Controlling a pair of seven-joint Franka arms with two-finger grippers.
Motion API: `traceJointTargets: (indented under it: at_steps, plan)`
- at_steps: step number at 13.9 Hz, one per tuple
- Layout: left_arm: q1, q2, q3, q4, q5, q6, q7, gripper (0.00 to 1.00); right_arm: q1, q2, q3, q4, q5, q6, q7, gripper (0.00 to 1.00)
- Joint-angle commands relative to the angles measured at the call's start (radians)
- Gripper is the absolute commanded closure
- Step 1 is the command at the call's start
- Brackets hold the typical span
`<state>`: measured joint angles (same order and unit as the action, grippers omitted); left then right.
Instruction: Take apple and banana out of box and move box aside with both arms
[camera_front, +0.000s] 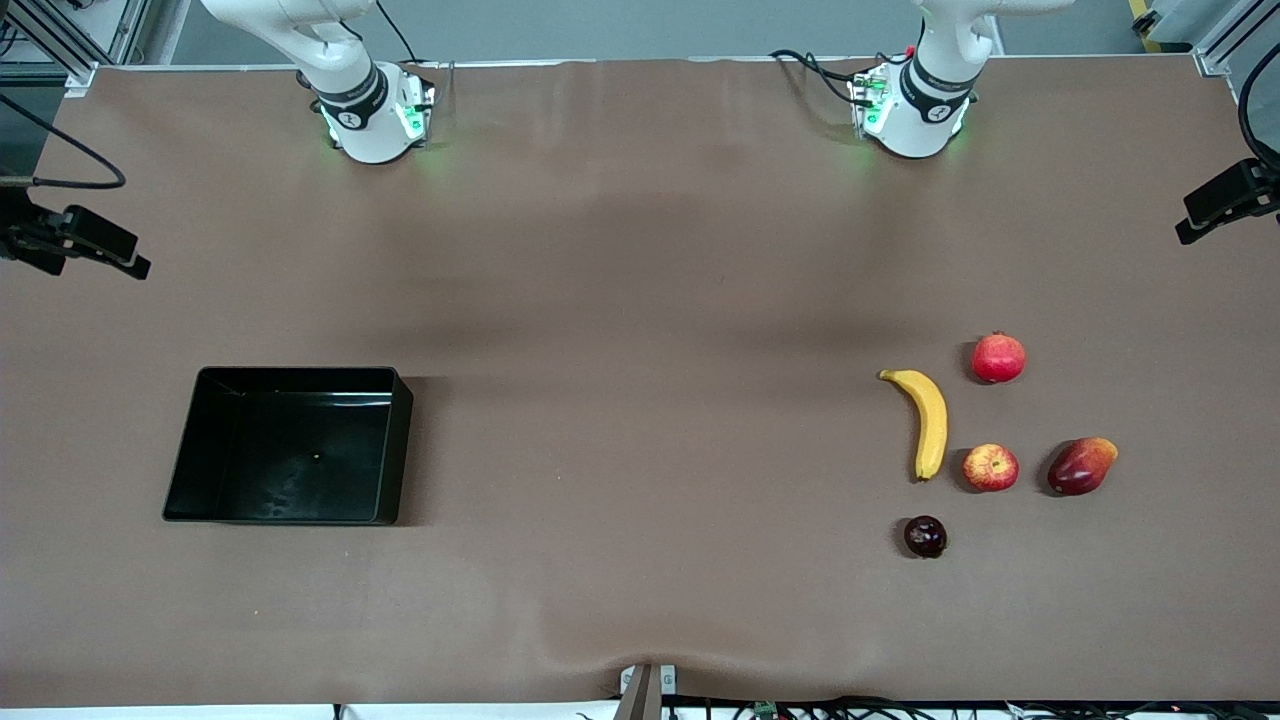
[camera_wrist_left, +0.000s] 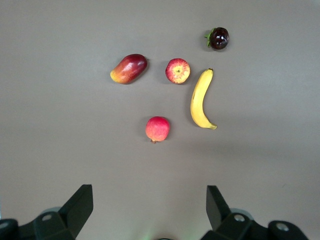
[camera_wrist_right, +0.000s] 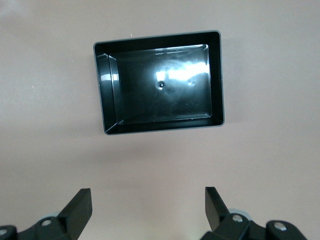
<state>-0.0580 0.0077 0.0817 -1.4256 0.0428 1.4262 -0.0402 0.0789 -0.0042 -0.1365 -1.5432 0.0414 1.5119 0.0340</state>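
The box (camera_front: 290, 445) shows glossy black plastic, its floor throwing bright white glare in the right wrist view. The table (camera_front: 640, 300) wears a matt brown covering, smooth with faint ripples. The banana (camera_front: 928, 422) looks smooth, softly shiny yellow; the apple (camera_front: 990, 467) has a waxy sheen. The 2 arm bases gleam in white plastic.

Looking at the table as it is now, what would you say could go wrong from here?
1. The box is empty; the apple and banana lie on the table, contradicting the task.
2. The pomegranate and mango resemble the apple, inviting a wrong pick.
3. The box's glossy low walls may slip from open grippers.
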Motion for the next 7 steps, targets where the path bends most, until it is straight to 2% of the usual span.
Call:
traceJointTargets:
  at_steps: [1, 3, 7]
  plan:
    - [-0.003, 0.008, 0.000, 0.021, -0.008, -0.003, -0.003, 0.00, -0.027, -0.033, 0.023, -0.032, -0.014, -0.028, 0.017, 0.00]
    - [0.000, 0.006, 0.001, 0.021, -0.006, -0.003, 0.000, 0.00, -0.048, -0.036, 0.069, -0.028, -0.017, -0.074, 0.033, 0.00]
    - [-0.002, 0.008, 0.000, 0.021, -0.021, -0.003, 0.003, 0.00, -0.039, -0.036, 0.069, -0.012, -0.017, -0.107, 0.057, 0.00]
